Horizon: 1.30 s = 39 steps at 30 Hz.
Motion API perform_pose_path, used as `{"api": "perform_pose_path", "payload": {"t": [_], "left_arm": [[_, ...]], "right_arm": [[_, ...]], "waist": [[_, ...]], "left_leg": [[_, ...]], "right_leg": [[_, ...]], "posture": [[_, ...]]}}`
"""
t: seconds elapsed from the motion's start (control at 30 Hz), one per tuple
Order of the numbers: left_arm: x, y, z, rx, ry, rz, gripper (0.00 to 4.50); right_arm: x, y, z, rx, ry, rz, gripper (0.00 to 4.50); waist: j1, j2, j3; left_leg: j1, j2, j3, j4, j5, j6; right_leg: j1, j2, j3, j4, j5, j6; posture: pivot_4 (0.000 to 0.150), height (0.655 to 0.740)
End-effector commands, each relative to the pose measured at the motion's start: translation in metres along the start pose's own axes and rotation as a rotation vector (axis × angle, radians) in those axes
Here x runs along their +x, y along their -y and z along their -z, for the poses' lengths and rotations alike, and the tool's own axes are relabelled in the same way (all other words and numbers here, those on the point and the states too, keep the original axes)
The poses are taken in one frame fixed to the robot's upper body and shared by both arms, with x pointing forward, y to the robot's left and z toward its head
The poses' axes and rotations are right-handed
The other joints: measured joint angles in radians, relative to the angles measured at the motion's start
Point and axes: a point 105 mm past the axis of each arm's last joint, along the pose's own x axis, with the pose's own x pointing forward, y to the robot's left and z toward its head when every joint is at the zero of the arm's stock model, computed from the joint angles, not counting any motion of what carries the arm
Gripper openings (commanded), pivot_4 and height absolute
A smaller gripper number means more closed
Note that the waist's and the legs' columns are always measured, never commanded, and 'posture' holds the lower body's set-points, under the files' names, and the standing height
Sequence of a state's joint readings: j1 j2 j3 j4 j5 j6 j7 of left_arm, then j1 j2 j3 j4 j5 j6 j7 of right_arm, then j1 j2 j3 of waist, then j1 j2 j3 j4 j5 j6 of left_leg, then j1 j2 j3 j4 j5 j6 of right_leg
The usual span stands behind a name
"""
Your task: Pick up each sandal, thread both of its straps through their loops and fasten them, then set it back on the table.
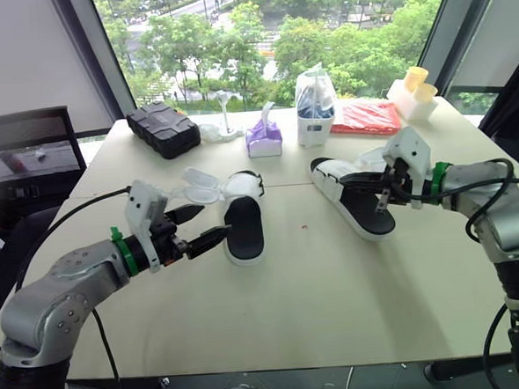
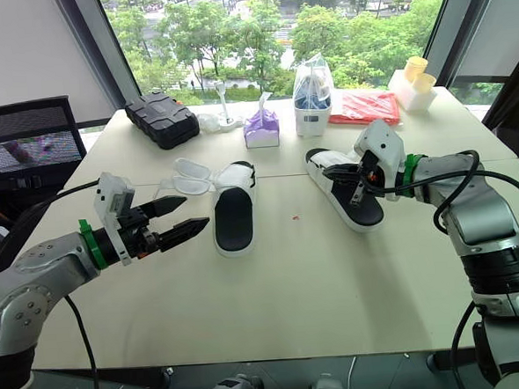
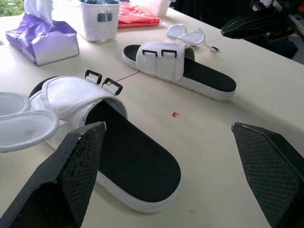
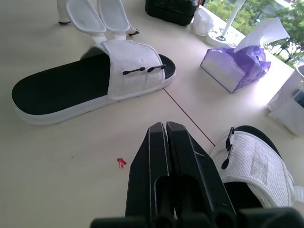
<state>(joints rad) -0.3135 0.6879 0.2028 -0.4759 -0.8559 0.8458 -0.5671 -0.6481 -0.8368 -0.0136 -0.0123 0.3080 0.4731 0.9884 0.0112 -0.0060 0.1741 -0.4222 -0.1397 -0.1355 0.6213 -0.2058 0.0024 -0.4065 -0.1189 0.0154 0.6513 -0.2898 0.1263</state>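
The left gripper (image 1: 202, 225) hangs well above the table (image 1: 292, 298) with its two fingers spread wide and nothing between them. Its tips point at the outer edge of the left sandal (image 1: 242, 226), close to it but not touching. That sandal lies flat, sole down. Its upper is unfastened, and both straps (image 1: 197, 186) are splayed out flat on the table towards the left arm. Their two black loops (image 3: 103, 80) stand empty on the band.

The right gripper (image 4: 165, 127) has its fingers pressed together and pinches nothing. It hovers over the right sandal (image 1: 362, 208), which also lies flat on the table, well apart from the first. Its straps (image 3: 185, 34) are folded out on the far side.

A small red speck (image 1: 306, 228) marks the tabletop between the sandals.

Several things stand along the far edge of the table:
- A purple tissue pack (image 1: 263, 140) has a white tissue sticking up out of it.
- A white tub (image 1: 314, 112) is wrapped in a clear bag; it holds something dark blue that I cannot identify.
- A closed black case (image 1: 163, 128) sits at the left.
- A red packet (image 1: 365, 116) lies flat.
- A white holder (image 1: 403, 97) has yellow cups (image 1: 415, 77) in it.
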Motion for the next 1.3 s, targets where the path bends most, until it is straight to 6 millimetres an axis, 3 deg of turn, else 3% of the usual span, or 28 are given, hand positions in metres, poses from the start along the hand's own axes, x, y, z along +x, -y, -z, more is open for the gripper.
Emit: {"api": "perform_pose_path", "payload": {"t": [0.03,1.3], "left_arm": [[-0.0037,0.0011,-0.0096,0.047,0.018,-0.002,4.43],[-0.0032,0.0020,-0.0128,0.041,0.029,0.002,4.43]], "right_arm": [[-0.0049,0.0037,-0.0113,-0.034,0.033,0.018,0.00],[-0.0062,0.0038,-0.0082,-0.032,0.030,0.028,0.00]], "waist": [[0.000,0.000,0.000],[0.000,0.000,0.000]], "left_leg": [[0.000,0.000,0.000,0.000,0.000,0.000],[0.000,0.000,0.000,0.000,0.000,0.000]], "right_leg": [[0.000,0.000,0.000,0.000,0.000,0.000],[0.000,0.000,0.000,0.000,0.000,0.000]], "posture": [[0.150,0.7400],[0.150,0.7400]]}}
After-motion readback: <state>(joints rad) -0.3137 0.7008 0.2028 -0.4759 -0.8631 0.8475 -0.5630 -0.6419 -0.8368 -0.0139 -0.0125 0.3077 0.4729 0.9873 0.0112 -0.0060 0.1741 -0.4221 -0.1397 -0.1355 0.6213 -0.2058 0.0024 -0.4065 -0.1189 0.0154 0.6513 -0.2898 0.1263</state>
